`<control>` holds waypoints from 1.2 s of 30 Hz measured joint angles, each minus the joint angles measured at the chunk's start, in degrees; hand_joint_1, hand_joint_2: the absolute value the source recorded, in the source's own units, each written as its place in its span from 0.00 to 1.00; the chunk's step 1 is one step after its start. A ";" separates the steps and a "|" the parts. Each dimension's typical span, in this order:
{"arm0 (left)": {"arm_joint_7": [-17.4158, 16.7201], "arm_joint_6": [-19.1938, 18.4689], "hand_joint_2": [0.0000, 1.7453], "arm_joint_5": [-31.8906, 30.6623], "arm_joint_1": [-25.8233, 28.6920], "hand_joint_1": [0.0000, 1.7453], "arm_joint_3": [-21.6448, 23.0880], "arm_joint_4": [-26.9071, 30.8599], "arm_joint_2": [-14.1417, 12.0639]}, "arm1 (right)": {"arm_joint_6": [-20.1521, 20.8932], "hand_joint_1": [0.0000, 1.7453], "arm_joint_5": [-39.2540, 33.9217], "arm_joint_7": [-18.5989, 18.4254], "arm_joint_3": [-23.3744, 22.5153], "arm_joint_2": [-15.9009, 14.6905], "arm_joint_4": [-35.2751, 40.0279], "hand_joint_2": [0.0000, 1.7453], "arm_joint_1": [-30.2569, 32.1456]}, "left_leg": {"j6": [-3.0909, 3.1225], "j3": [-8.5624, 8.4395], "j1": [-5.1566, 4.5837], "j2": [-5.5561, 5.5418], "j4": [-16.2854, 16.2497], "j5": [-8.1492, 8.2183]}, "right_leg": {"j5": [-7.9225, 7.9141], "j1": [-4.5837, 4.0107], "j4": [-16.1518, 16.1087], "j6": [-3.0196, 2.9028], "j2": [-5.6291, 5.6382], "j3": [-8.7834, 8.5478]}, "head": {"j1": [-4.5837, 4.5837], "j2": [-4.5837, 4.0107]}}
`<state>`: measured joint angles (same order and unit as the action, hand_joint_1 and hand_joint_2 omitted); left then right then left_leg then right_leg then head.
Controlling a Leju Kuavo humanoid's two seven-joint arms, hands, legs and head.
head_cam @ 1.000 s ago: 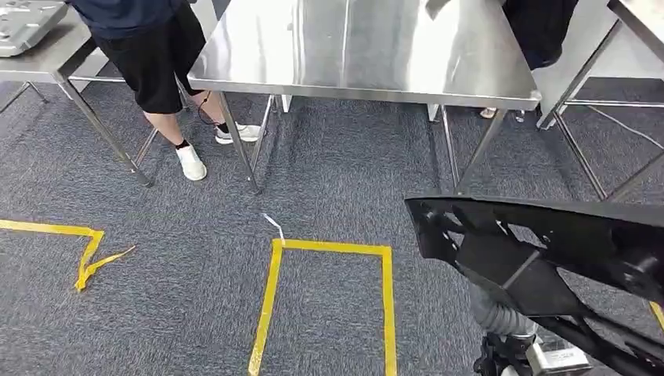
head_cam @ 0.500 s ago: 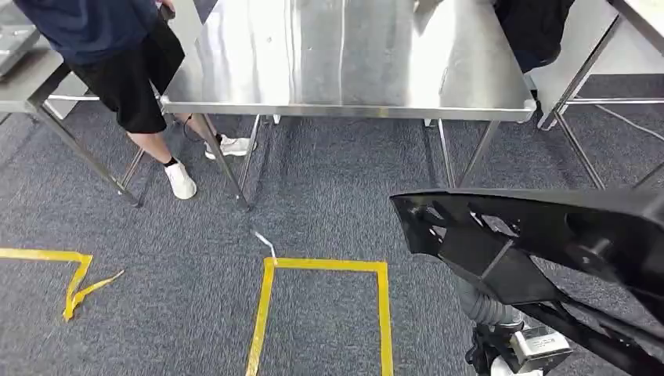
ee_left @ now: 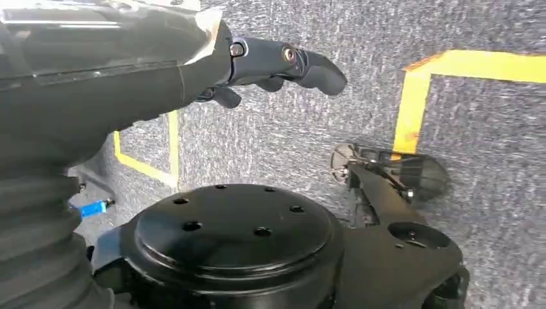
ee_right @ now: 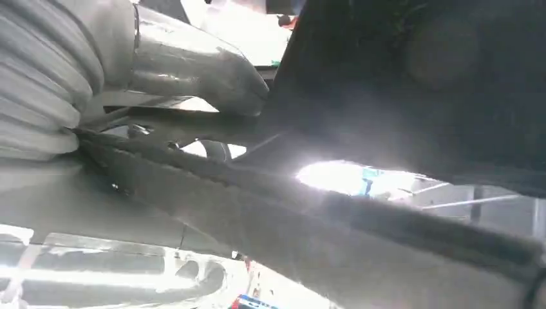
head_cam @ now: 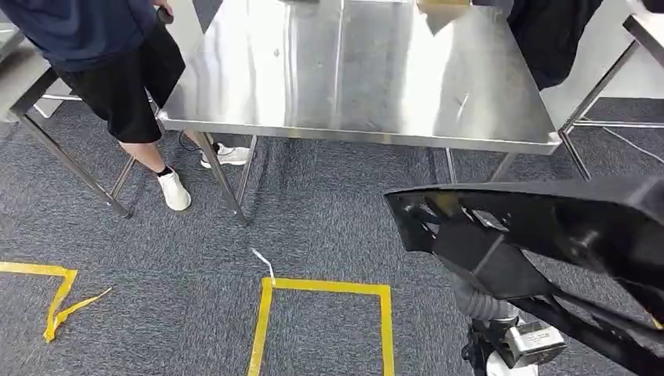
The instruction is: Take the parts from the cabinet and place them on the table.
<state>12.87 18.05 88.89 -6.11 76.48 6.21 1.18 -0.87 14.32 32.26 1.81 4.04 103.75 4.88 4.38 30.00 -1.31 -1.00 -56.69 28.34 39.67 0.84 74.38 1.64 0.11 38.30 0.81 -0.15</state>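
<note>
Black part carried toward steel table

Left hand [ee_left: 283, 64] hung over carpet, fingers loosely extended, holding nothing. Steel table [head_cam: 352, 70] stood ahead, just beyond the part's near end. Black part [head_cam: 540, 227] held low on the right, long axis crosswise, by right hand [ee_right: 193, 71], fingers clamped against it. Right hand judged nearer for placing.

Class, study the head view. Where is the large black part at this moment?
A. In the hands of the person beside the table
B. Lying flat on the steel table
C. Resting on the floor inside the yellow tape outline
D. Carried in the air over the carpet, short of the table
D: the large black part hangs over the grey carpet, nearer the camera than the steel table, whose top is bare; the right hand grips it.
</note>
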 joint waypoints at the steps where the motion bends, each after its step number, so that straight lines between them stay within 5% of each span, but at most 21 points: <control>1: 0.00 0.00 1.00 0.00 0.12 0.00 0.00 0.00 0.00 | 0.00 1.00 -0.02 0.00 0.00 -0.02 -0.02 1.00 0.01 | -0.10 -1.31 0.00 -0.19 0.00 1.01 | 0.15 0.07 -1.84 0.17 -0.01 0.89 | -0.02 0.00; 2: 0.00 0.00 1.00 0.00 0.21 0.00 0.00 0.00 0.00 | 0.00 1.00 0.00 -0.02 0.02 -0.04 -0.04 1.00 0.04 | -0.23 -2.80 0.02 -0.26 0.00 2.07 | -1.37 0.16 -4.94 1.00 -0.01 1.20 | -0.02 0.00; 3: 0.00 0.00 1.00 0.00 0.35 0.00 0.00 0.00 -0.02 | 0.00 1.00 0.00 -0.02 0.02 -0.07 -0.09 1.00 0.12 | -0.37 -4.20 0.04 -0.29 0.00 3.23 | -5.42 0.34 -8.84 2.59 -0.03 1.22 | -0.06 0.00; 4: 0.00 0.00 1.00 0.00 0.61 0.00 0.00 -0.02 -0.07 | 0.04 1.00 0.02 -0.11 0.02 -0.11 -0.20 1.00 0.26 | -0.63 -4.55 0.03 -0.27 0.08 4.31 | -11.71 0.48 -12.55 4.10 -0.19 1.37 | -0.08 0.00; 5: 0.00 0.00 1.00 0.00 0.57 0.00 0.00 -0.11 -0.22 | 0.07 1.00 0.02 -0.20 0.02 -0.13 -0.33 1.00 0.42 | -0.84 -6.24 -0.15 -0.26 -0.47 5.88 | -16.28 0.50 -14.23 4.54 -0.77 1.29 | 0.07 0.00; 7: 0.00 0.02 1.00 0.00 0.52 0.00 -0.06 -0.13 -0.20 | 0.22 1.00 0.17 -0.57 0.35 -0.09 -0.35 1.00 0.18 | -1.54 -7.86 -0.08 -0.16 0.36 7.06 | -16.11 -0.20 -14.24 1.65 -0.83 -0.56 | 0.31 0.00; 9: -0.04 0.04 1.00 0.00 0.31 0.00 -0.09 -0.13 -0.22 | 0.28 1.00 0.15 -0.59 0.63 -0.09 -0.35 1.00 -0.47 | -1.89 -7.80 0.09 0.17 -1.84 5.80 | -15.63 0.32 -14.90 -0.19 -0.37 -2.37 | 0.29 0.00; 11: -0.07 0.07 1.00 0.00 0.23 0.00 -0.11 -0.13 -0.13 | 0.39 1.00 0.15 -0.61 0.87 -0.07 -0.35 1.00 -0.71 | -2.54 -3.19 0.44 0.34 -9.35 3.92 | -14.83 0.28 -15.89 -1.42 -0.48 -4.20 | 0.48 0.00; 12: -0.04 0.04 1.00 0.00 0.24 0.00 -0.15 -0.13 -0.11 | 0.46 1.00 0.15 -0.63 0.94 -0.04 -0.37 1.00 -0.86 | -2.92 0.28 0.75 0.42 -13.30 4.85 | -14.45 0.32 -16.19 -1.86 -0.48 -4.80 | 0.42 0.00; 15: 0.35 -0.35 1.00 -0.02 -0.29 0.00 -0.35 -0.07 -0.20 | 0.59 1.00 0.07 -0.65 0.94 -0.07 -0.48 1.00 -0.84 | -4.04 6.08 1.23 0.54 -16.75 11.71 | -12.56 0.69 -16.29 -1.64 -0.39 -6.71 | 0.48 0.00; 17: 0.42 -0.31 1.00 -0.04 -0.40 0.00 -0.42 -0.07 -0.22 | 0.59 1.00 -0.02 -0.65 0.94 -0.07 -0.66 1.00 -0.86 | -4.45 5.50 1.58 0.57 -12.18 8.79 | -11.25 1.13 -16.29 -1.13 -0.23 -8.65 | 0.46 0.00; 19: 0.39 -0.11 1.00 -0.04 -0.20 0.00 -0.42 -0.07 -0.26 | 0.63 1.00 -0.09 -0.65 0.96 -0.07 -0.72 1.00 -0.83 | -4.75 3.99 2.17 1.04 -4.10 -0.08 | -9.91 1.40 -16.36 -0.31 -0.25 -9.71 | 0.50 0.00; 20: 0.39 -0.11 1.00 -0.04 -0.17 0.00 -0.44 -0.07 -0.20 | 0.68 1.00 -0.11 -0.65 0.98 -0.07 -0.79 1.00 -0.93 | -4.71 4.47 2.08 1.74 -3.40 0.02 | -9.32 1.05 -16.02 0.14 -0.11 -11.22 | 0.75 0.00; 21: 0.35 -0.13 1.00 -0.04 -0.25 0.00 -0.42 -0.04 -0.35 | 0.76 1.00 -0.11 -0.59 1.01 -0.07 -0.88 1.00 -0.91 | -4.11 4.28 2.00 1.96 -4.09 3.86 | -8.73 0.91 -16.43 0.70 -0.18 -10.51 | 0.73 0.00; 24: 0.04 0.00 1.00 -0.04 -0.31 0.00 -0.39 0.00 -0.22 | 1.16 1.00 0.17 -0.57 1.73 -0.13 -1.16 1.00 -1.51 | -2.30 2.92 1.82 1.34 -3.08 1.23 | -9.03 0.61 -15.68 2.71 -0.33 -12.38 | 0.50 0.00; 25: 0.02 0.00 1.00 -0.04 -0.22 0.00 -0.39 0.00 -0.13 | 1.29 1.00 0.24 -0.59 2.01 -0.28 -1.33 1.00 -1.65 | -1.70 1.73 1.91 1.46 -2.70 -0.13 | -8.23 0.93 -14.97 2.73 -0.33 -12.34 | 0.46 0.00; 29: -0.09 0.04 1.00 -0.04 -0.12 0.00 -0.37 0.02 -0.04 | 1.40 1.00 0.31 -0.52 2.73 -0.48 -2.25 1.00 -2.21 | -0.62 0.49 1.37 1.06 -2.44 1.21 | -4.55 0.56 -0.32 1.05 -0.20 -1.65 | -0.06 0.00; 31: -0.05 0.04 1.00 -0.04 0.03 0.00 -0.35 0.02 0.00 | 1.38 1.00 0.31 -0.52 3.02 -0.83 -2.78 1.00 -2.23 | -0.41 -0.41 0.91 0.61 -2.43 2.23 | -3.21 0.18 0.04 1.28 -0.20 1.52 | -0.09 0.00; 33: 0.02 0.00 1.00 -0.09 0.16 0.00 -0.22 0.02 0.02 | 1.05 1.00 0.33 -0.52 3.23 -1.14 -3.17 1.00 -2.23 | -0.27 -2.28 0.35 0.14 -2.42 3.71 | -6.14 -0.35 -6.43 1.66 -0.16 1.38 | -0.13 0.00; 35: 0.02 -0.02 1.00 -0.11 0.51 0.00 -0.07 0.02 0.15 | 0.72 1.00 0.35 -0.52 3.43 -1.40 -3.45 1.00 -2.09 | -0.24 -3.51 0.25 0.07 -2.25 5.46 | -16.25 -1.29 -12.84 1.81 0.02 0.99 | 0.05 0.00; 36: 0.02 -0.04 1.00 -0.11 0.50 0.00 -0.02 0.02 0.04 | 0.46 1.00 0.35 -0.52 3.43 -1.44 -3.61 1.00 -2.06 | -0.59 -4.56 0.00 -0.17 -2.44 6.18 | -15.67 -1.48 -13.54 0.86 -0.28 0.95 | 0.44 0.00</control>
<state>12.90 18.01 88.78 -5.61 76.46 6.23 1.22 -0.42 14.67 31.74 5.25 2.60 100.15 2.82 3.79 25.44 -1.31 -1.17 -59.13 34.52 24.00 -0.64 60.84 2.50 -0.16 39.25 1.25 -0.15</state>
